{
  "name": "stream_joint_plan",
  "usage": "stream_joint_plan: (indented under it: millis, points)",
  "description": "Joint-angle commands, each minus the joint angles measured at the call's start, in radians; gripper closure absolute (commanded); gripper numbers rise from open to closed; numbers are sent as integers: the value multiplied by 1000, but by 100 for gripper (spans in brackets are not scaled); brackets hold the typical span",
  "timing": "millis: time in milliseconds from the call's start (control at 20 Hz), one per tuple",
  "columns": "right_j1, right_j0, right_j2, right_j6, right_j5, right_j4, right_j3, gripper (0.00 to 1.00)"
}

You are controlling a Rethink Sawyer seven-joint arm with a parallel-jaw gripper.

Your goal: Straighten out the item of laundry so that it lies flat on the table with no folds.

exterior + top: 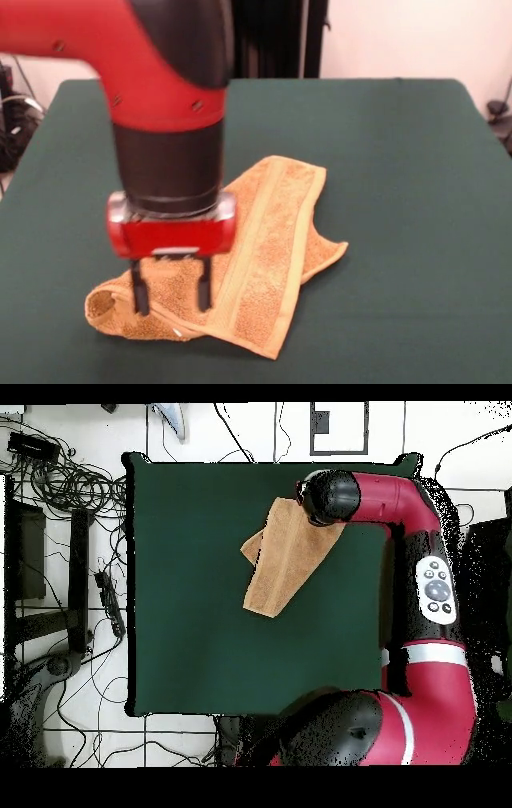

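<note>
A red and black robot arm (160, 88) reaches down over a table (400, 160) covered in dark green cloth. An orange-tan towel (264, 256) lies on the table, folded over on itself rather than spread flat. In the front view it sits toward the near edge, a little left of the middle; one corner is rolled into a lump at the lower left, a flat woven band runs diagonally across the top layer, and a loose flap sticks out to the right.

The claw (171, 294) hangs from a red block at the end of the arm. Its two dark fingers (141, 296) point straight down, spread apart, with their tips at the bunched left part of the towel. Nothing is pinched between them; whether the tips actually touch the cloth cannot be told.

Seen from overhead, the towel (282, 559) lies near the table's (200, 644) top edge, right of centre, and the arm's (400, 504) black wrist covers its upper right corner. The rest of the green surface is bare. Beyond the table's left side, on a pale tiled floor (110, 734), tangled black cables (70, 484) and dark equipment sit well apart from the towel.
</note>
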Motion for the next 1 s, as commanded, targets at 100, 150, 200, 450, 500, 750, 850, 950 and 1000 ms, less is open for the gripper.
stream_joint_plan:
  millis: [100, 150, 200, 450, 500, 750, 850, 950, 1000]
  points:
    - [-77, 118, -50, 173, 174, 76, 121, 0]
    - [-79, 125, -60, 191, 164, 84, 132, 0]
    - [-75, 133, -69, 205, 147, 85, 141, 0]
    - [-29, 182, -136, 293, 74, 91, 166, 0]
    - [-18, 190, -146, 308, 53, 92, 174, 0]
    - [75, 214, -182, 350, -47, 92, 161, 0]
    - [105, 218, -189, 348, -88, 90, 150, 0]
    - [132, 221, -193, 339, -137, 84, 137, 0]
    - [147, 221, -194, 334, -149, 87, 129, 0]
